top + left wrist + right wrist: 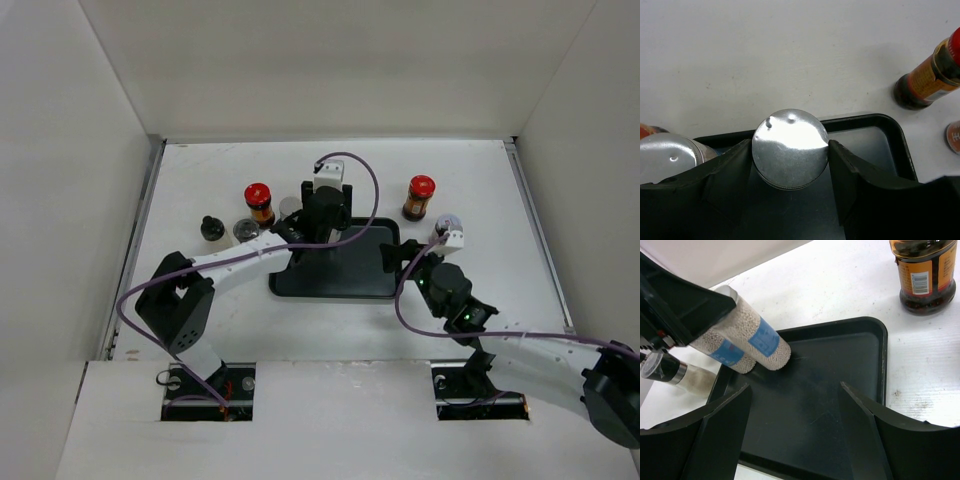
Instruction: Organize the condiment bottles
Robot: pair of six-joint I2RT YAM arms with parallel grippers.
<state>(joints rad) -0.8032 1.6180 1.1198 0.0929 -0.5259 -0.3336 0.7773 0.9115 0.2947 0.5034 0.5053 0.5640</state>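
**Left pincer sets a cylinder in the tray's far corner while the right one hangs empty**

Nearest the bases, the right pincer (795, 387) hangs released with nothing between its jaws. It is low over the bare floor of the flat black rectangular tray (830, 365), which lies on the white tabletop (480, 300).

Farther in, at the upper left of the right wrist view, the left pincer (790, 146) is clenched on a silver-capped cylinder of pale granules (789, 135). One finger presses each side just below the cap. The cylinder's long axis runs straight down from the pincer into the tray's far left corner, just beside a second silver-capped cylinder (670, 157). Whether its base touches the tray floor cannot be told. Letting go and lifting straight up looks like the move that keeps both cylinders standing.

Beyond the tray's far right corner stands a red-lidded dark jar (420, 196), up and to the right of the right pincer, and the right arm is the nearer one to it.

Both cylinders wear blue labels. The jar has an orange label with a barcode. No writing on any of them can be read.
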